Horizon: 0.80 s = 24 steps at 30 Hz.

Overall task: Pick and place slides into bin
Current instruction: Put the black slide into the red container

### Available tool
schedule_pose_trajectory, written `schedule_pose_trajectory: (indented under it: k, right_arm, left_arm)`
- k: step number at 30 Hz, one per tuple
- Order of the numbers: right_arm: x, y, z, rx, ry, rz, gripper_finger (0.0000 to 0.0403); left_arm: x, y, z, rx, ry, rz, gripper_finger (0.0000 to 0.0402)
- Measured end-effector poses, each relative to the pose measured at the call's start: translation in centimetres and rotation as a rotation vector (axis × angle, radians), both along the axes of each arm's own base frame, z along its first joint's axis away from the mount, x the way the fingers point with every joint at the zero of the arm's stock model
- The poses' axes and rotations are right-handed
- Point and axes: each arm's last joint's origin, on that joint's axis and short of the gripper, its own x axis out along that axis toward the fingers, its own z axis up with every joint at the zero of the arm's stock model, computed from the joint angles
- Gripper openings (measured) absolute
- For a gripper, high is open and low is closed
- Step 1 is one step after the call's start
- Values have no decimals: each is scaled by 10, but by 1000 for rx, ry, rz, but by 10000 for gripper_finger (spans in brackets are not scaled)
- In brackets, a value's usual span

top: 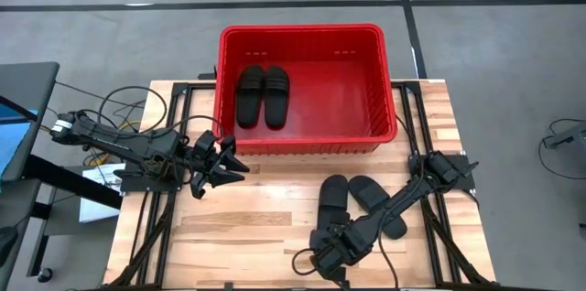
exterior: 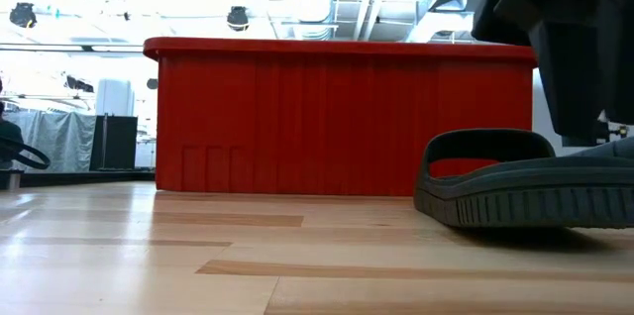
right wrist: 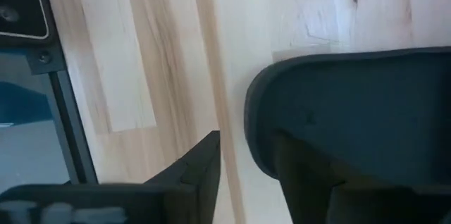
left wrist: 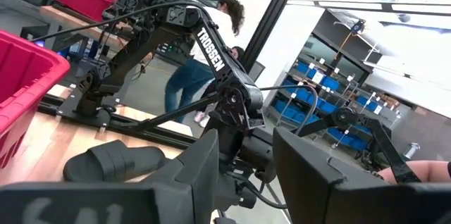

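Two black slides point(top: 250, 96) point(top: 276, 96) lie side by side, soles down, on the floor of the red bin point(top: 385, 80) at its left end. Two more slides lie on the table near the bin's near wall: one point(top: 331, 199) with its strap toward the bin, and one point(top: 380, 204) to its right. My right gripper point(top: 328, 241) is open at the near end of the first slide point(right wrist: 338, 111); one finger point(right wrist: 204, 168) stands over bare table, the other point(right wrist: 310, 175) over the slide's end. My left gripper point(top: 240, 165) is open and empty beside the bin's near left corner. My right gripper comes at the slide's near end point(right wrist: 257, 122) from above, its fingers on either side of the slide's rounded edge. I cannot tell whether a finger touches the slide. The slide lies flat on the table.
The bin's right half holds nothing. The low view shows the bin's near wall point(exterior: 327, 117) and a slide point(exterior: 495, 186) before it. Bare wood lies between the two arms point(top: 265, 227). A person stands beyond the table in the left wrist view point(left wrist: 204, 62).
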Motion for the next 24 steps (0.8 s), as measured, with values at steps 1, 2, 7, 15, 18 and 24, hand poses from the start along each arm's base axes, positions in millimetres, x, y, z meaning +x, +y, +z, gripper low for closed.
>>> schedule_pose_trajectory:
  k: [1, 2, 7, 15, 18, 24]
  right_arm:
    - [0, 0, 0, 0, 0, -2, 138]
    - [0, 0, 0, 0, 0, -2, 148]
    - [2, -2, 0, -1, -1, 18, 191]
    - [3, -5, -1, -11, -5, 52, 205]
    - [4, -5, -1, -17, -6, 83, 198]
    - [5, -7, -1, -23, -5, 100, 186]
  left_arm:
    - [0, 0, 0, 0, 0, 0, 125]
    - [0, 0, 0, 0, 0, 0, 125]
    - [0, 0, 0, 0, 0, 0, 125]
    - [0, 0, 0, 0, 0, 1, 125]
    - [0, 0, 0, 0, 0, 1, 125]
    - [0, 0, 0, 0, 0, 1, 125]
